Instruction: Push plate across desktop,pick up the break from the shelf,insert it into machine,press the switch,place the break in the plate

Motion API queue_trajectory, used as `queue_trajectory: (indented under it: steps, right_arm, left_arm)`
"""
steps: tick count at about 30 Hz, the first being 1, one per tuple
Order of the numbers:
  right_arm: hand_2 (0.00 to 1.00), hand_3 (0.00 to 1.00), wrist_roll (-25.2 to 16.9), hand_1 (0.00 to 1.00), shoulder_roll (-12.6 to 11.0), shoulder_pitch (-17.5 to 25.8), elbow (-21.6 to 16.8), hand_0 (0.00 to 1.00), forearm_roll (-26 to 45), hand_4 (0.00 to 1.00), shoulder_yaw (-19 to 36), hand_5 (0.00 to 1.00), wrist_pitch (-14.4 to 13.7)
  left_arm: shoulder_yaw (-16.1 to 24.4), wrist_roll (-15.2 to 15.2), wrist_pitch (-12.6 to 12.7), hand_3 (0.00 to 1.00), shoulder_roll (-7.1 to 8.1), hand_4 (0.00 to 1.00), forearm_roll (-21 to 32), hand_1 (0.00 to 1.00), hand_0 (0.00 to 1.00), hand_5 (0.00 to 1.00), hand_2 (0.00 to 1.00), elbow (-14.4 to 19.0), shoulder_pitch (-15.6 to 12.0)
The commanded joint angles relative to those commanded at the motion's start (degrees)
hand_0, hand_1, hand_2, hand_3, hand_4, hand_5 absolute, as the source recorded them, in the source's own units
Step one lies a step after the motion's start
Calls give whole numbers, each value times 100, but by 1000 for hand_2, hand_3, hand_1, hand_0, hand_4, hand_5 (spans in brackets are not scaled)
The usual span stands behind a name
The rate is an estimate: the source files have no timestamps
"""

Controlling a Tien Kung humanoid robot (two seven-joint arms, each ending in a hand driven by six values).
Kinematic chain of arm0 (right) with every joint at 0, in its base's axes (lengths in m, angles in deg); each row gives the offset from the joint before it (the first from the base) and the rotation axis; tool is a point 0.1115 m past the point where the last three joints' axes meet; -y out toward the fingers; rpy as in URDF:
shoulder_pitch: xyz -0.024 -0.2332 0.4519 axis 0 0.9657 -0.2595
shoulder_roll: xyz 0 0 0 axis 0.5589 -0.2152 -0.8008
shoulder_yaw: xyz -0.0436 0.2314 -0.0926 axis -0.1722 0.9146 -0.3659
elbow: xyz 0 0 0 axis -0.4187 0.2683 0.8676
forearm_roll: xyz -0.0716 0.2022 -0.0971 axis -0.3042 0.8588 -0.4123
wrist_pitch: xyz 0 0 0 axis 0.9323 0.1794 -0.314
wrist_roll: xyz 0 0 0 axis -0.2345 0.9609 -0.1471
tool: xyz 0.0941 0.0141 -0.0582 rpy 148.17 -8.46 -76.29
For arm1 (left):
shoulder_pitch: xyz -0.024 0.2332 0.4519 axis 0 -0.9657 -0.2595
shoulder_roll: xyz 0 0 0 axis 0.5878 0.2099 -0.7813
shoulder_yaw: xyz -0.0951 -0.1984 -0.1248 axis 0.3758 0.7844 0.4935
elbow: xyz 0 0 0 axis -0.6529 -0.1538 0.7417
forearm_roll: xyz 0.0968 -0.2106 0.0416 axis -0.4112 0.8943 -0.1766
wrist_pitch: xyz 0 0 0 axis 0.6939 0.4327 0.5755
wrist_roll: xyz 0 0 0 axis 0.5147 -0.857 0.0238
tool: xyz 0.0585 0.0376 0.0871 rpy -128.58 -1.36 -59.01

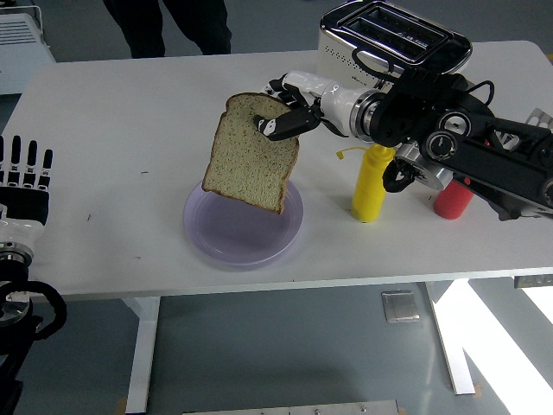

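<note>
The right hand [289, 108] pinches a brown slice of bread [251, 154] by its top edge and holds it above the round lilac plastic plate [226, 240] on the white table [112, 130]. A yellow squeeze bottle [372, 183], a red one [453, 201] and a cream metal toaster [393, 39] are behind the arm. The left hand [23, 177] rests at the left edge, fingers straight.

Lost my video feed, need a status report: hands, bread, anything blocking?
Right hand shut on bread slice, hanging above purple plate. Left hand open at table's left edge. Plate bare; yellow bottle beside it, apart.
</note>
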Motion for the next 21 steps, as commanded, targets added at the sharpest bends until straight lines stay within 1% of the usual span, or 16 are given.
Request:
queue_trajectory:
  steps: [3,10,16,21]
  right_arm:
    - [448,447,-18,343,129,19,103,308,-26,157,-171,2,-43]
    - [449,446,-86,341,434,20,550,306,10,159,-624,2,-204]
    - [448,446,-163,340,634,-19,904,303,55,160,-863,2,-380]
    - [450,449,-219,341,738,-32,1083,306,86,161,-981,2,-513]
  left_arm:
    - [9,-4,0,680,0,644,8,739,790,998,705,-15,-5]
    - [1,-21,5,680,5,644,25,739,790,998,704,-35,-12]
    - [-16,-31,10,679,8,643,35,739,790,998,704,-46,-16]
    - [-28,-33,12,679,14,644,44,739,790,998,705,-58,-8]
